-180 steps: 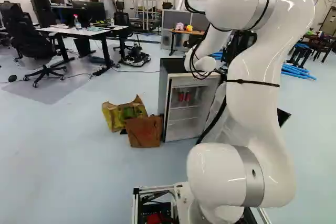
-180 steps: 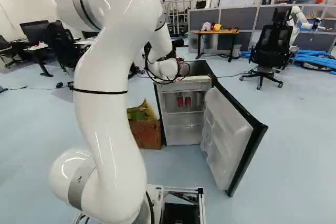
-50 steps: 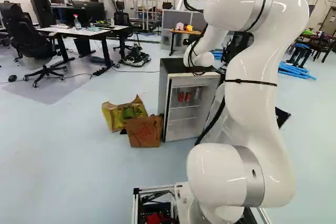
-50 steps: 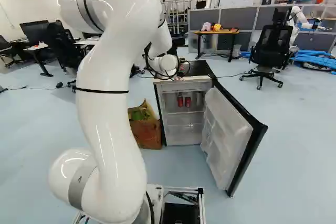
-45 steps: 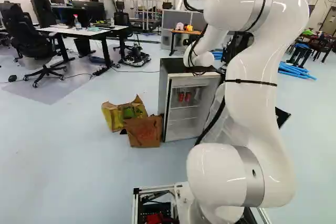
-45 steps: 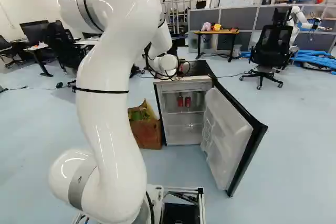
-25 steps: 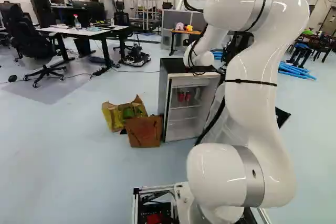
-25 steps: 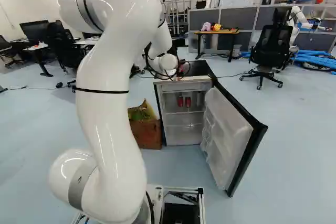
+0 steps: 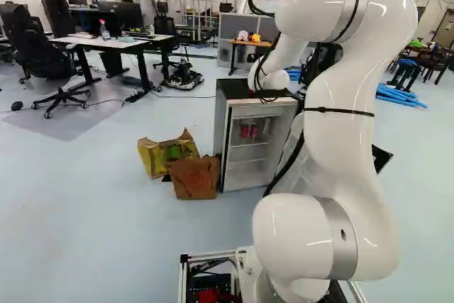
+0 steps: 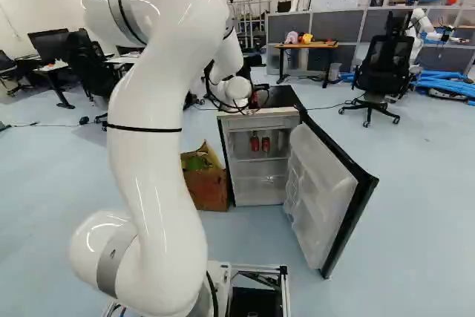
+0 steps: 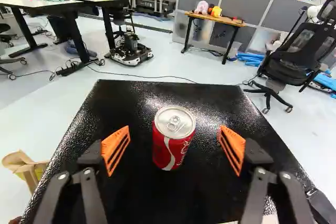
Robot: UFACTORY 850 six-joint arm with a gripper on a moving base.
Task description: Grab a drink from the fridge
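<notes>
- Red can (image 11: pixel 174 137): upright on top of the fridge (image 9: pixel 237 168), which stands near the centre of the left base view.
- End effector (image 11: pixel 174 131): open, its fingers on either side of the can, touching neither.
- Change: the arm (image 9: pixel 347 133) has kept its wrist close to the fridge top, barely shifting.
- Meaning: the drink is out; probably it was just set down, leaving only a clean withdrawal.

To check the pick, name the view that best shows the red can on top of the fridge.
The wrist view: the can stands upright, lid and side uncovered, between the open fingers. The right base view gives only a red patch beside the arm, probably it; the left base view, nothing discernible.
</notes>
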